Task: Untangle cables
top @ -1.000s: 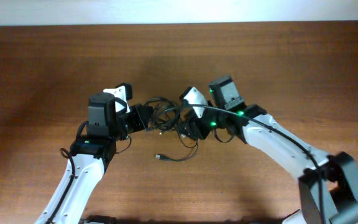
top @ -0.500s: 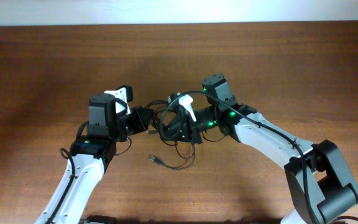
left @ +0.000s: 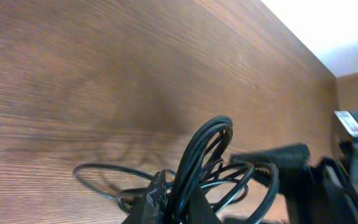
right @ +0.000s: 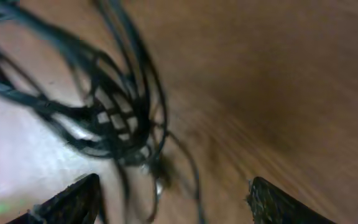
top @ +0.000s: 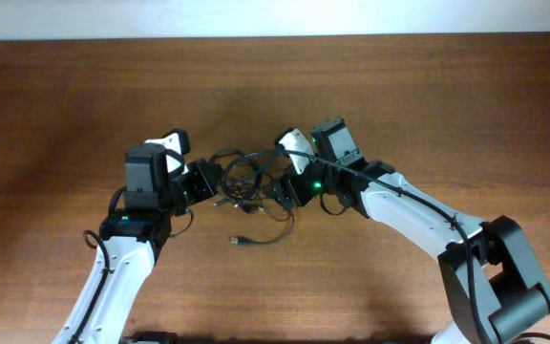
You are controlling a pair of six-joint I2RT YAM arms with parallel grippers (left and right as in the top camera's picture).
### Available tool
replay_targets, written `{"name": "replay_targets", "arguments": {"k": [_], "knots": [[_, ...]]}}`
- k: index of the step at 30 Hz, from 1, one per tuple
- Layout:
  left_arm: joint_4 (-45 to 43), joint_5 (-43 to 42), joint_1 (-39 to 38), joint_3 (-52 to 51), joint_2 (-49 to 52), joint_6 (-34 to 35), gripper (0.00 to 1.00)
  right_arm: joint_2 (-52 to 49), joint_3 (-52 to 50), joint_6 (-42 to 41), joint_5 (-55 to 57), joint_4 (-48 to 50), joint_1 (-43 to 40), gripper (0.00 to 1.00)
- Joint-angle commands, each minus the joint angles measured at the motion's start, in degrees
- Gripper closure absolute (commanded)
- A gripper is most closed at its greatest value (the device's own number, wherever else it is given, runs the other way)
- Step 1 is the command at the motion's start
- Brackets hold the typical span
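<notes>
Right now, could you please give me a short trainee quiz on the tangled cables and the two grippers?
1. True or false: the right gripper is clamped shut on the tangled bundle of thin black cables.
2. Where does the small loose plug end lie? A. on the brown wooden table, below the bundle in the overhead view; B. inside the right gripper; C. over the table edge.
3. Fill in: the ___ gripper pinches a loop of the cables.
Key: 1 false, its jaws stand open; 2 A; 3 the left gripper.
</notes>
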State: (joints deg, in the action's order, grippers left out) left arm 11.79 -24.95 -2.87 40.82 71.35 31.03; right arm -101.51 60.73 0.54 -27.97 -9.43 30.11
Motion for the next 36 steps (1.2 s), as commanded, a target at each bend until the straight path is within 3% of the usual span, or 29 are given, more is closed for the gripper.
{"name": "replay_targets", "arguments": {"k": [1,2,3,6,8,11,13,15,17,18,24,26,28,29,30,31,33,36], "knots": [[-0.1,-4.9,0.2,0.5,-1.1,-1.3,1.00,0.9,0.3,1.0,2.6,0.4,0.3,0.25],[-0.1,-5.3,0.2,0.5,-1.1,-1.3,1.00,0.9,0.3,2.6,-4.8,0.6,0.3,0.51],[-0.1,-5.0,0.2,0.5,-1.0,-1.3,1.00,0.9,0.3,7.0,-16.2,0.7,0.3,0.65],[0.6,-2.8,0.2,0.5,-0.8,-1.3,1.00,0.9,0.3,8.9,-36.3,1.0,0.2,0.96],[0.8,-4.2,-0.2,0.5,-0.8,-1.3,1.00,0.9,0.3,10.2,-48.8,6.2,0.2,0.96],[1.2,-3.9,-2.0,0.5,-0.8,-1.3,1.00,0.9,0.3,7.6,-50.3,11.8,0.2,0.96],[1.2,14.2,-1.7,0.5,-0.8,0.9,1.00,0.9,0.3,5.4,-54.2,11.0,0.2,0.96],[1.1,26.2,-0.1,0.5,-0.8,9.7,1.00,0.9,0.3,5.5,-53.0,7.4,0.2,0.96],[1.1,28.9,3.5,0.5,-0.8,21.6,1.00,0.9,0.2,8.7,-33.9,-4.2,1.0,0.96],[0.9,28.8,4.2,0.5,-0.8,23.6,1.00,0.9,0.2,9.0,-27.7,-8.3,1.5,0.96],[0.9,25.4,4.3,0.5,-0.8,23.6,1.00,0.9,0.2,9.9,5.6,-22.3,2.1,0.96],[0.9,25.1,4.3,0.5,-0.8,23.6,1.00,0.9,0.2,4.2,15.5,-23.8,2.1,0.94],[1.5,21.7,4.3,0.5,-0.8,23.6,1.00,0.9,0.2,-8.8,25.0,-22.5,2.1,0.84],[2.4,21.3,4.3,0.5,-0.8,23.6,1.00,0.9,0.2,-11.6,25.5,-21.7,2.1,0.66],[3.5,21.3,4.3,0.5,-0.8,23.1,1.00,0.9,0.2,-12.0,25.2,-20.9,2.1,0.37],[4.4,20.0,4.3,0.5,-0.8,20.6,1.00,0.9,0.2,-11.7,23.3,-20.3,2.1,0.29],[4.1,12.6,4.3,0.5,-0.8,9.0,1.00,0.9,0.2,-5.1,11.9,-17.4,2.1,0.29],[1.9,1.4,4.3,0.5,-0.8,-6.7,1.00,0.9,0.2,11.3,-14.2,-11.8,2.1,0.30]]}}
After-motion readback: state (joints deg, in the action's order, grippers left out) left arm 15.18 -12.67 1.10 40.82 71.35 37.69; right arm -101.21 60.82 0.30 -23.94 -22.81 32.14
